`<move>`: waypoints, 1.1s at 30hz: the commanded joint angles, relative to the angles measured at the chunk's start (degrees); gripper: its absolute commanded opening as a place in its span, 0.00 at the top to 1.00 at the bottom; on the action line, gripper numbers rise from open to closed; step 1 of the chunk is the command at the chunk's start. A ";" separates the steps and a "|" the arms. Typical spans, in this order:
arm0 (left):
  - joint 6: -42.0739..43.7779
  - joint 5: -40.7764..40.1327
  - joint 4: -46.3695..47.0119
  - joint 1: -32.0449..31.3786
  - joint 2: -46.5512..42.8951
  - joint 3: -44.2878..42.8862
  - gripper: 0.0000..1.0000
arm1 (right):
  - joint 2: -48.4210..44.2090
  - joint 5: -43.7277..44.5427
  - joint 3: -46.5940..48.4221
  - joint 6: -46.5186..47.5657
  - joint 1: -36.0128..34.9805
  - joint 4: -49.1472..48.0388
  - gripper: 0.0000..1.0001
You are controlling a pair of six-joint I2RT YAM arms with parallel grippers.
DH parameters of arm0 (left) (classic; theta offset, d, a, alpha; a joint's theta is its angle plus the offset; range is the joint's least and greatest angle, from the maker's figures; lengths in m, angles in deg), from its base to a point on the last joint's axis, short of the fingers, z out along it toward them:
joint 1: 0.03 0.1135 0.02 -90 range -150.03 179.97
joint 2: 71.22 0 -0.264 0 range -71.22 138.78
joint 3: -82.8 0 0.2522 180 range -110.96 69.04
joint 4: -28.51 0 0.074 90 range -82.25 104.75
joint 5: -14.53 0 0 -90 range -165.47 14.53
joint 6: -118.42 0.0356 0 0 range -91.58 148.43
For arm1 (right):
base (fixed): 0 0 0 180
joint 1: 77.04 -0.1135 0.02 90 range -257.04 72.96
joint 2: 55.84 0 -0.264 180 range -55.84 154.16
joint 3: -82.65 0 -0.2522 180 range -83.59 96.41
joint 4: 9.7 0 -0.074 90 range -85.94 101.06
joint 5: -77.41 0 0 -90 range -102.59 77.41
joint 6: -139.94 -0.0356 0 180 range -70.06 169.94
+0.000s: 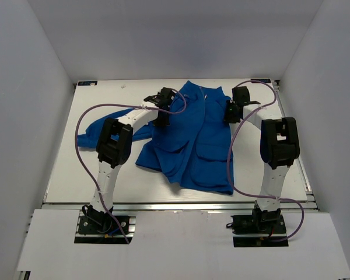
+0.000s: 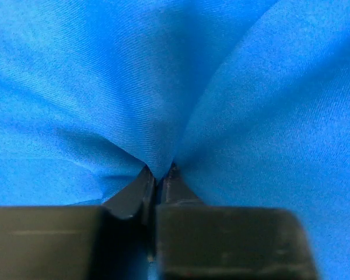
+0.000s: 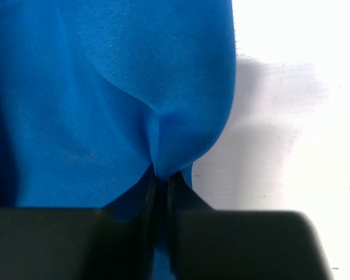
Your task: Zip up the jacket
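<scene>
Two pairs of fingers clamped on the far part of a blue jacket lying on the bench.

The left fingers are pressed together on a small raised pinch of the jacket, whose cloth creases toward the tips and fills the left wrist view. The right fingers are likewise closed on a fold at the right edge of the jacket, with bare white bench just beside it on the right. From above, the jacket lies flat at the middle of the bench. Its collar is at the far side and its hem at the near side, with one sleeve stretched out to the left. Two pockets show on its front.
</scene>
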 commanded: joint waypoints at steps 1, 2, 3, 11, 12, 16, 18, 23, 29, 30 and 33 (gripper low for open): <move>0.65 -2.76 -2.24 1.92 -1.04 -0.55 0.94 | 0.15 1.92 2.25 0.55 0.24 -0.57 1.00; 0.56 -3.12 -1.80 2.36 -1.30 -0.46 1.00 | 0.15 3.15 2.60 0.73 0.33 -0.13 1.00; 0.82 -3.12 -1.45 3.32 -1.39 -0.46 1.00 | 0.15 3.77 2.77 1.08 0.51 0.22 1.00; 2.66 -5.31 1.36 9.92 -2.62 1.30 1.00 | 0.58 5.53 3.83 3.28 4.46 3.30 1.00; 3.19 -5.58 1.54 10.97 -2.62 1.47 1.00 | 0.58 5.71 3.92 3.54 5.25 3.30 1.00; 4.33 -4.44 2.50 12.47 -2.18 1.74 1.00 | 1.72 5.71 5.23 5.56 6.13 3.91 1.00; 5.64 -2.78 3.38 12.47 -2.18 2.18 1.00 | 1.99 4.13 5.67 7.14 6.13 3.83 1.00; 7.15 2.68 4.09 12.47 -3.24 1.83 0.73 | 1.82 -0.62 6.03 8.64 6.13 2.78 0.80; 7.15 3.03 0.75 12.56 -6.04 -4.49 0.33 | -1.69 -3.69 8.14 9.08 6.13 4.44 0.31; 6.97 3.21 0.58 12.56 -6.66 -5.11 0.14 | -3.35 -3.61 7.96 9.17 6.05 4.27 0.24; 6.01 4.61 0.66 12.56 -10.43 -5.29 0.02 | -5.74 -2.56 7.43 9.08 6.13 4.35 0.21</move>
